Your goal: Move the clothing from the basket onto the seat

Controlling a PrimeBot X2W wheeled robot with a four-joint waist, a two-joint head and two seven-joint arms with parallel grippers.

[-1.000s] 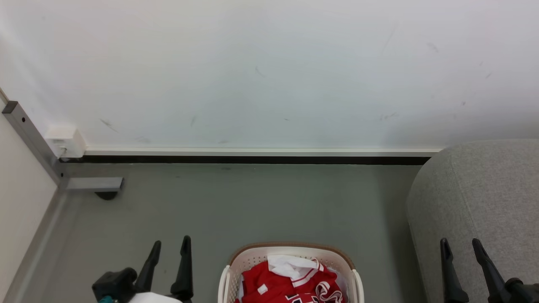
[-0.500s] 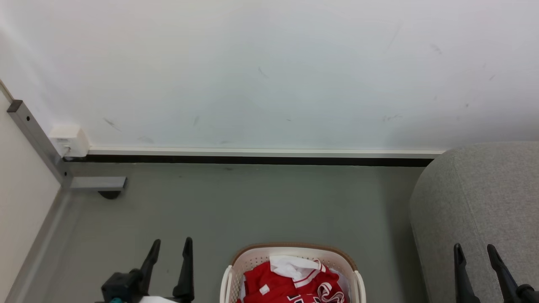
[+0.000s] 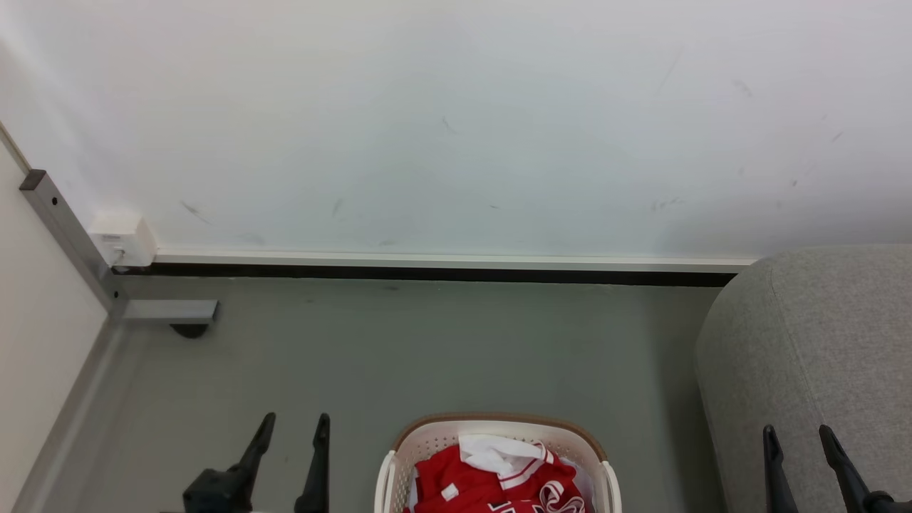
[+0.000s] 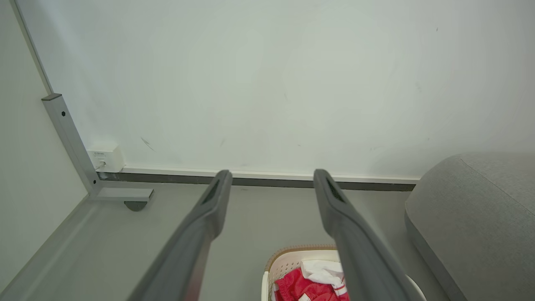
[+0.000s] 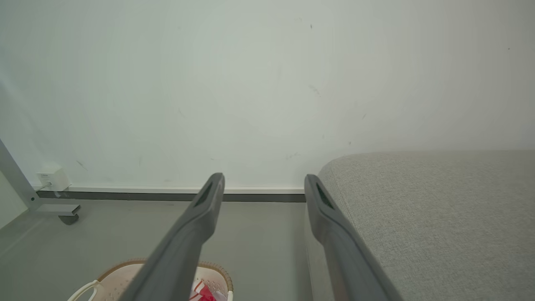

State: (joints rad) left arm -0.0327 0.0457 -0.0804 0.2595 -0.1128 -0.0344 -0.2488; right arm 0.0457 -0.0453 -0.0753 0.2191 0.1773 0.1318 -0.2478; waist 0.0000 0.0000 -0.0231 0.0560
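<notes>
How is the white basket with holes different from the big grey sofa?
The cream-white plastic basket with a brown rim is full of little holes; the grey fabric seat is plain cloth with a seam. The basket is much smaller than the seat. The basket holds a red jersey with a white part; the seat's visible top is bare. Both have rounded corners and stand on the grey floor.

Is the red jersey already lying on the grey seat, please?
No, the red jersey lies inside the basket, which stands on the floor apart from the grey seat.
</notes>
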